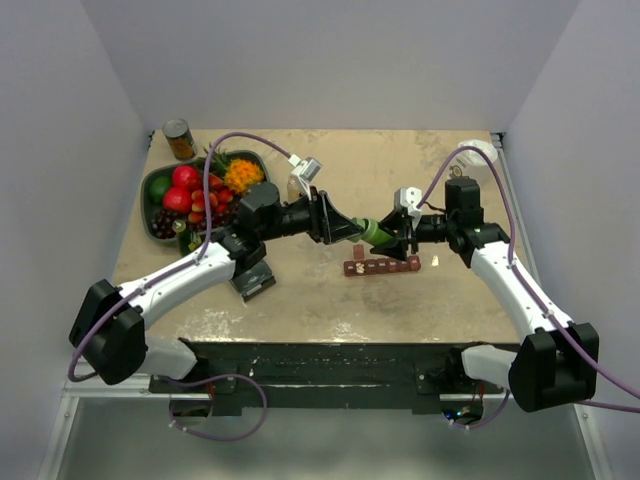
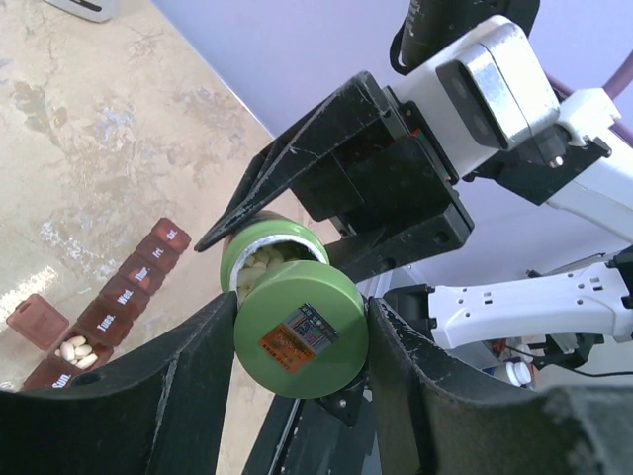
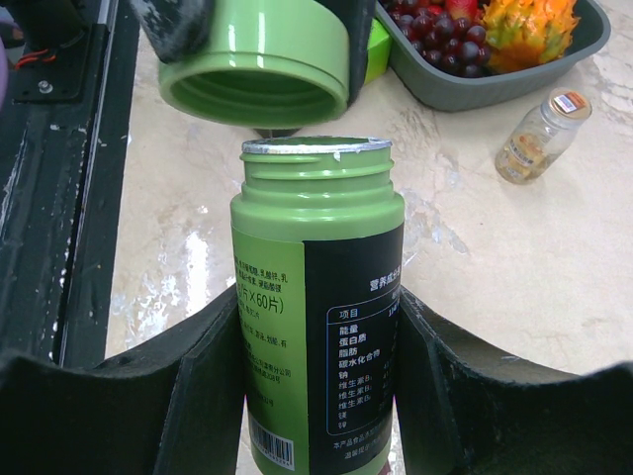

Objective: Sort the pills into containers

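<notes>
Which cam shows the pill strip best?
Left wrist: the strip is close, day labels and pills in one open compartment visible. Top external shows it whole but tiny. Right wrist doesn't show it.

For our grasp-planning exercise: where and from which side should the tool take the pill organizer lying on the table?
Probably from above, pinching the pill organizer across its narrow width at the closed-lid end: it lies flat, long and thin, and near the other end a lid stands open, pills exposed.

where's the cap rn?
Top view, mid-table: cap in the left gripper, just off the open bottle held by the right gripper, near the pill strip.
</notes>
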### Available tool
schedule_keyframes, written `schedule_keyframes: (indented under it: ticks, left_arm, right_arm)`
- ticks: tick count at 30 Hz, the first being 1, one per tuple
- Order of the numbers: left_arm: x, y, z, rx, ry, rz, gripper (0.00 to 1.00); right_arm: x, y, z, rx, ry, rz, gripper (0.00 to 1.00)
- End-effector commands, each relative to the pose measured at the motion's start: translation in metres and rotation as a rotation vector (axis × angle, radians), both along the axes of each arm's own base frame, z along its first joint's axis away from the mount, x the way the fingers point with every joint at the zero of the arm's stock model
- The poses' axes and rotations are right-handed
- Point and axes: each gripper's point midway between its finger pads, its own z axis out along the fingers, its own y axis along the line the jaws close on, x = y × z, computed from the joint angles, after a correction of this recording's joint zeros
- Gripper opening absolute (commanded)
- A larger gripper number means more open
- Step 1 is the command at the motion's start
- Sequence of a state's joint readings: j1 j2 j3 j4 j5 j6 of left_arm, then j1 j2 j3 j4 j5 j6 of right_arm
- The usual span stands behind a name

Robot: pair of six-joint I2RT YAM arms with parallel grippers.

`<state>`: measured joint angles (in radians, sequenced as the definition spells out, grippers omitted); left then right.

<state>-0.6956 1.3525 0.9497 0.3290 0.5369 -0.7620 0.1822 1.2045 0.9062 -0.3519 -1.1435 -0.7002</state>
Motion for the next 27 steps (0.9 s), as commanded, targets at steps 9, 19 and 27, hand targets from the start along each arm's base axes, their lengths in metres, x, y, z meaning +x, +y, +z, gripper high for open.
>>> schedule_keyframes:
  ticks: [9,19,27]
  left_arm:
    - [0.021,-0.009,0.016,-0.011,-0.034,0.031,0.11]
    - [0.028,-0.016,0.012,-0.002,-0.015,0.028,0.1]
    - [0.032,-0.018,0.009,0.027,0.002,0.034,0.09]
  right_arm:
    - [0.001,0.0,0.013,0.016,-0.055,0.006,0.0]
    - [0.004,0.0,0.013,0.011,-0.056,-0.016,0.0]
    - [0.015,0.001,0.01,-0.033,-0.058,-0.078,0.0]
